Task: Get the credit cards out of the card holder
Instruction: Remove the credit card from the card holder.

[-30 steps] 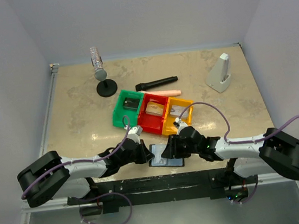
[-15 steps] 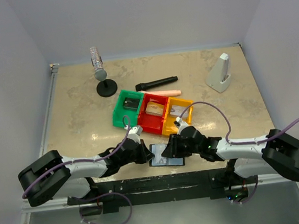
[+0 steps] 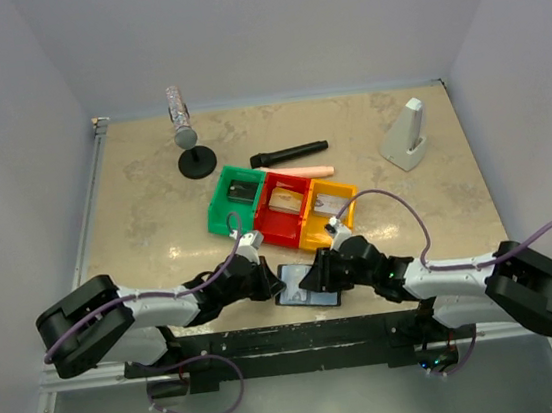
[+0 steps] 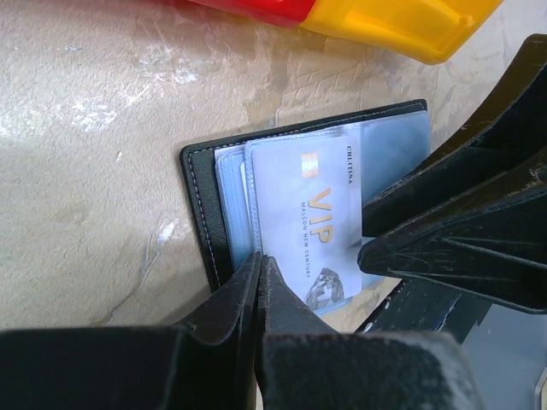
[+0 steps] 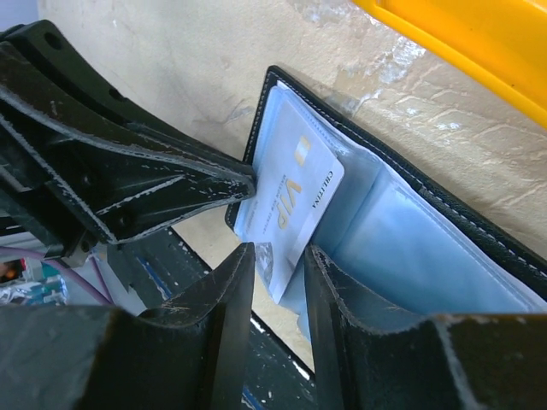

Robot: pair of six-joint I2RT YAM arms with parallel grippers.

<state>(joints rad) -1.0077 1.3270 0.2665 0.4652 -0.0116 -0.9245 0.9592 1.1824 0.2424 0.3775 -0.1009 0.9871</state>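
Note:
The card holder (image 3: 308, 290) lies open near the table's front edge, black outside and bluish-grey inside (image 5: 444, 248). A pale VIP card (image 4: 320, 218) sticks out of its left sleeves toward the near edge and also shows in the right wrist view (image 5: 295, 205). My left gripper (image 4: 259, 259) is shut, its tips resting on the holder's left sleeve edge (image 4: 198, 213). My right gripper (image 5: 278, 252) is open by a narrow gap, its fingers either side of the card's near corner. Both grippers (image 3: 278, 285) (image 3: 312, 281) meet over the holder.
Green (image 3: 233, 200), red (image 3: 282, 209) and yellow (image 3: 326, 212) bins stand in a row just behind the holder. Farther back are a black marker-like stick (image 3: 290, 152), a peach stick (image 3: 308, 170), a bottle on a black stand (image 3: 187, 137) and a white wedge (image 3: 406, 136). A black rail (image 3: 302, 336) runs along the front edge.
The right arm has hardly moved, its gripper still at the card. The left gripper stays on the holder's left edge.

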